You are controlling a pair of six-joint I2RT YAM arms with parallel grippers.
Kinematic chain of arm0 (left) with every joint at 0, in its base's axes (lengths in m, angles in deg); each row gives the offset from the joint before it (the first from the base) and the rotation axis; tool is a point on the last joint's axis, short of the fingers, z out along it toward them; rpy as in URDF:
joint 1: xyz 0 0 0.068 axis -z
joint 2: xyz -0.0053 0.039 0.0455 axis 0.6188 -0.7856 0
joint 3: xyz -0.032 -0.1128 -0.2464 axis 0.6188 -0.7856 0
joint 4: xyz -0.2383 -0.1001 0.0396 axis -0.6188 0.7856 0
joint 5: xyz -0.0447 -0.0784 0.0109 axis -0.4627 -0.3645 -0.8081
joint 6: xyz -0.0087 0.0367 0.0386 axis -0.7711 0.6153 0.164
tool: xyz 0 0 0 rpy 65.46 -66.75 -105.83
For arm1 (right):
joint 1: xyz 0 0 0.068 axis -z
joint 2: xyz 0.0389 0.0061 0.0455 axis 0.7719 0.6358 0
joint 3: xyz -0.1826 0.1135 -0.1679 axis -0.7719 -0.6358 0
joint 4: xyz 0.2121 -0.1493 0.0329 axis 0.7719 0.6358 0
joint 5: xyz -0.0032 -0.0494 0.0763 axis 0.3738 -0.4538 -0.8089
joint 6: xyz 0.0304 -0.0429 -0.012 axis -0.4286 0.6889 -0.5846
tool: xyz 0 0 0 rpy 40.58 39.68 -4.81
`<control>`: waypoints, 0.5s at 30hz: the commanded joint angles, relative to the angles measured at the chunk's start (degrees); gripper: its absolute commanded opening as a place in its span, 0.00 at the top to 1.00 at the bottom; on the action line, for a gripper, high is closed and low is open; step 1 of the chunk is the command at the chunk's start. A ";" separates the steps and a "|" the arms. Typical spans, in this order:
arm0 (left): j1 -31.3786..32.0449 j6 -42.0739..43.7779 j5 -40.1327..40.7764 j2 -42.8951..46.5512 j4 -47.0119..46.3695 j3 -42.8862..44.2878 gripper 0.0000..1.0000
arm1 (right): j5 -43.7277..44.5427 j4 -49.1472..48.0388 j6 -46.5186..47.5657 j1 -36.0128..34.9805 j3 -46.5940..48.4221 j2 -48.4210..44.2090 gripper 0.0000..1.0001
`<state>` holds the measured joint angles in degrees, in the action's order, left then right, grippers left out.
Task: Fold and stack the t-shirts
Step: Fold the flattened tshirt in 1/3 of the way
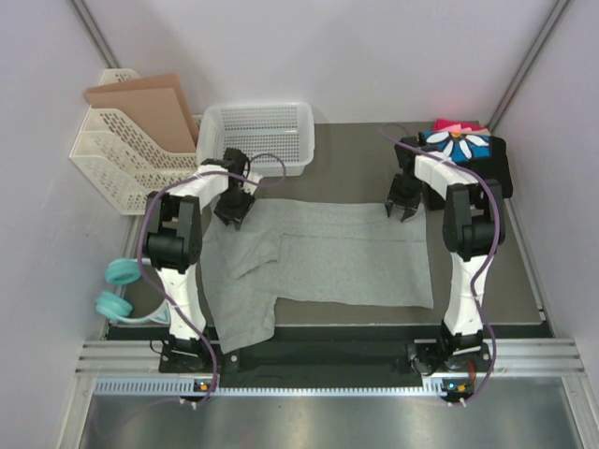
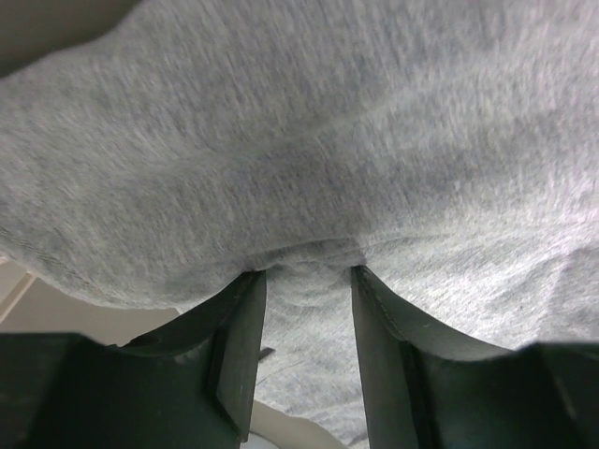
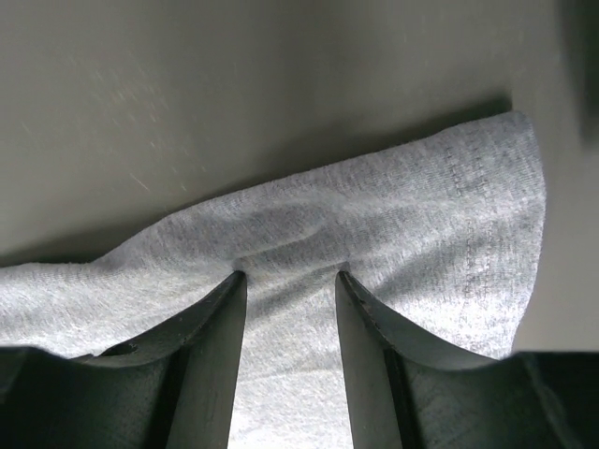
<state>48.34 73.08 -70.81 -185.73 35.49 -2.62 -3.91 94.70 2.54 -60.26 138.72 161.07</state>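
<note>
Grey t-shirt [image 1: 328, 253] lies spread across the middle of the counter [image 1: 356, 161], and with the left tool [image 1: 232, 213] and right tool [image 1: 402, 211] each half apart astride a small ridge at its far edge, we fear they catch too little and the cloth slips free.

Grey t-shirt [image 2: 309, 140] cut off by top and right edges of left wrist view, weave blurred. Pink/red shirts [image 1: 454, 124] mostly hidden under daisy-print shirt [image 1: 459, 142], count unclear. Daisy-print shirt's near side behind right arm [image 1: 465, 220]. Cardboard [image 1: 140, 98] lower part hidden in file rack [image 1: 108, 150].
</note>
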 commanded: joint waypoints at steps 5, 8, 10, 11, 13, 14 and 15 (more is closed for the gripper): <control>-0.53 -2.67 -0.92 0.51 -12.03 0.58 0.54 | 4.44 -13.49 1.40 1.83 4.94 4.19 0.56; -0.53 -2.15 -0.74 2.71 -12.65 -0.22 0.54 | 4.62 -12.70 1.49 2.00 5.99 3.58 0.55; -0.53 -1.79 -0.48 4.38 -13.00 -0.04 0.54 | 3.92 -12.00 1.41 1.92 6.26 2.53 0.55; -0.53 -1.44 -0.22 4.90 -13.35 0.05 0.54 | 3.91 -11.73 1.41 1.92 6.17 2.17 0.53; -0.53 -1.09 0.66 6.22 -13.27 1.44 0.54 | 4.43 -10.77 1.41 1.74 5.82 0.07 0.49; -0.53 -0.56 0.93 6.66 -13.00 2.15 0.54 | 5.05 -10.15 1.32 1.65 5.73 -0.81 0.47; -0.53 -0.30 1.28 7.71 -11.70 2.94 0.54 | 5.66 -9.45 1.32 1.56 5.65 -2.99 0.45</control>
<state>48.25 71.55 -71.07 -184.15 26.77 -2.59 -1.51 87.20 3.21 -59.16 142.63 162.92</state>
